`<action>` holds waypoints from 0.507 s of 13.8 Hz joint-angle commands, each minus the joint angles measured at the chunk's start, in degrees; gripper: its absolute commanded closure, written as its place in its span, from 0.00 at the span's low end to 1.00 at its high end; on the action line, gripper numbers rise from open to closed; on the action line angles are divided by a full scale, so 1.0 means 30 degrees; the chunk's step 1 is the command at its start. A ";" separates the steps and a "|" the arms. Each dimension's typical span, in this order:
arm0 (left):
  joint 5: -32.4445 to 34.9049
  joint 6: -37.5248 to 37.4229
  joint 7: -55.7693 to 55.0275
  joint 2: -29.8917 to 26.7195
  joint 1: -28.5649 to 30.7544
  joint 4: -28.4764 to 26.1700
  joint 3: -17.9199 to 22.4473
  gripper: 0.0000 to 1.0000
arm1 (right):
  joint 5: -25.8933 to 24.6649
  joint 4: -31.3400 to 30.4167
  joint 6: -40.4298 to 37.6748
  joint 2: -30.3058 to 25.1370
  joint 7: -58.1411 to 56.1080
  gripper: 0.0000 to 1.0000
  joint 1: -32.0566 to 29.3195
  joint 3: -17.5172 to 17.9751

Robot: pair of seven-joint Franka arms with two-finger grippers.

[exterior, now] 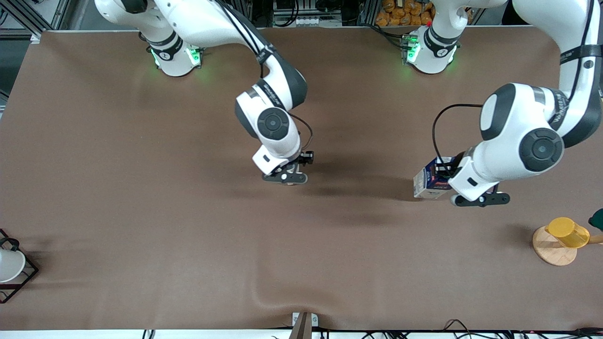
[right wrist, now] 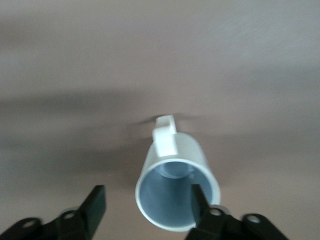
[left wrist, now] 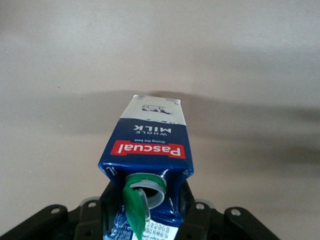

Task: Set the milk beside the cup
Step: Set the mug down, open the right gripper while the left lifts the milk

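Observation:
The milk is a dark blue and white carton with a red label band, toward the left arm's end of the table. My left gripper is shut on its gable top. In the left wrist view the milk sits between the fingers of the left gripper, with its green cap flipped open. I cannot tell whether the carton touches the table. The cup, off-white with a grey interior and a small handle, stands on the table mid-table. My right gripper is open above it, one finger over its rim. In the front view the right gripper hides the cup.
A yellow cup on a round wooden base stands near the table edge at the left arm's end, with a dark green thing beside it. A white cup in a black wire frame stands at the right arm's end.

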 commanded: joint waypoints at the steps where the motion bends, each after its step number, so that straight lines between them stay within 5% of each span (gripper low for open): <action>1: -0.0201 -0.0871 -0.1239 -0.0323 -0.1043 0.0432 0.0087 0.49 | -0.0105 0.0023 -0.2334 -0.2763 -0.1206 0.00 -0.2353 -0.0070; 7: -0.0993 -0.1137 -0.5753 -0.0205 -0.4557 0.0669 0.0087 0.49 | -0.0920 -0.0677 -0.5968 -0.6632 -0.5608 0.00 -0.6315 -0.0274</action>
